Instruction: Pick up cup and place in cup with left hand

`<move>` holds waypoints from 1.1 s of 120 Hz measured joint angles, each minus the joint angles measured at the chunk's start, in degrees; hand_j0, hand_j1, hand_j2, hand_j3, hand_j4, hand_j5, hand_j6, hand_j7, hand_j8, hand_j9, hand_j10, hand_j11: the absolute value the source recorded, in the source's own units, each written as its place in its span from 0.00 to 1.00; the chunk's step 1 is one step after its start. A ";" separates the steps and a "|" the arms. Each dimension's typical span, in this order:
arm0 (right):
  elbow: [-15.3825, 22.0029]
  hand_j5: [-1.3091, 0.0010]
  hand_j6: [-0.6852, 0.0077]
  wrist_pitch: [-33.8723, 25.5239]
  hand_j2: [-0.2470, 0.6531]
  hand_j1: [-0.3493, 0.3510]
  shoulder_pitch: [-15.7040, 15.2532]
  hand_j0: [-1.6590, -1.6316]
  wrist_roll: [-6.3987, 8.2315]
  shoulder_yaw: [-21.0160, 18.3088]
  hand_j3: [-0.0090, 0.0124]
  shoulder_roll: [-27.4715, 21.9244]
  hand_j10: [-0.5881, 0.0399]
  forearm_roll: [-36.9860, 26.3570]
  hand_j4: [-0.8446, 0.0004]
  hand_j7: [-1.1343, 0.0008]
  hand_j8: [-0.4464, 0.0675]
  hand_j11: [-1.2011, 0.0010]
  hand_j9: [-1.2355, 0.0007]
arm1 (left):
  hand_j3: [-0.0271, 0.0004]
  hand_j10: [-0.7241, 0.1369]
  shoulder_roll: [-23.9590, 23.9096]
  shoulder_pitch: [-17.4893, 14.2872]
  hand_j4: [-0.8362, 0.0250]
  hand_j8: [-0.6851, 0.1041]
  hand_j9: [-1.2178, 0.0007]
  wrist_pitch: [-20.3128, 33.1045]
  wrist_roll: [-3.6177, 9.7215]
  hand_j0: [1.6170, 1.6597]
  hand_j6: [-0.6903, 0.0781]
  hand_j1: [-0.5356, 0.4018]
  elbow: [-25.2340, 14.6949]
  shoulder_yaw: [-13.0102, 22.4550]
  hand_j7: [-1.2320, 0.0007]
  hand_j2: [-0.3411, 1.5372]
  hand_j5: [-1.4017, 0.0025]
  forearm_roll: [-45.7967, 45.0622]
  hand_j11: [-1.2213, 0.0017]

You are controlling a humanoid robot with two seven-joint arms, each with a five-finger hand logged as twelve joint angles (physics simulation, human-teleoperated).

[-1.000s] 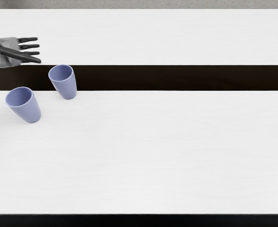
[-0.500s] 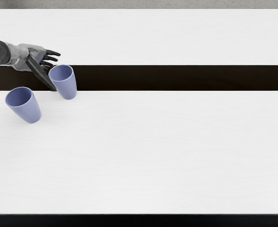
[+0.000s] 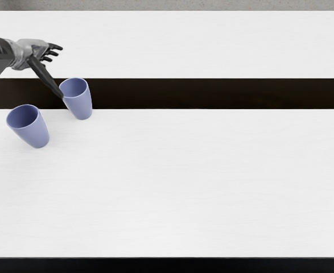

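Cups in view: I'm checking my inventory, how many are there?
2: one cup by the thumb tip of the robot hand, one nearer the left edge.

My left robot hand (image 3: 33, 51) overlaps the left rim of the far cup (image 3: 80, 103) in view; can't tell if they touch. Low and rightward, that cup blocks me. Near cup (image 3: 36, 132) obstructs the near-left side. Gap between cups is narrow. I can pass right of both over the worktop (image 3: 212, 182), or beyond the far cup.
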 joint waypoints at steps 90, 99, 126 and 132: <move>0.00 0.98 0.97 0.00 0.27 0.03 0.00 0.04 0.00 0.00 0.42 0.00 0.91 0.00 0.98 0.98 0.84 0.98 0.98 | 0.99 0.68 -9.32 -1.23 0.81 0.69 0.85 12.63 -0.23 0.96 0.71 0.77 -3.41 11.65 0.85 0.20 0.87 5.42 0.85; 0.00 0.98 0.97 0.00 0.27 0.03 0.00 0.04 0.00 0.00 0.42 0.00 0.91 0.00 0.98 0.98 0.84 0.98 0.98 | 0.99 0.64 -9.25 -0.90 0.77 0.65 0.82 13.31 -0.24 0.96 0.68 0.73 -3.39 11.71 0.82 0.20 0.84 5.57 0.82; 0.00 0.98 0.97 0.00 0.27 0.03 0.00 0.04 0.00 0.00 0.42 0.00 0.91 0.00 0.98 0.98 0.84 0.98 0.98 | 0.99 0.54 -9.33 -0.40 0.67 0.53 0.72 14.30 -0.24 0.96 0.56 0.61 -3.38 11.75 0.72 0.21 0.76 6.27 0.72; 0.00 0.98 0.97 0.00 0.27 0.03 0.00 0.04 0.00 0.00 0.42 0.00 0.91 0.00 0.98 0.98 0.84 0.98 0.98 | 0.99 0.51 -9.33 -0.40 0.64 0.51 0.70 14.32 -0.24 0.96 0.53 0.58 -3.38 11.76 0.70 0.21 0.74 6.36 0.70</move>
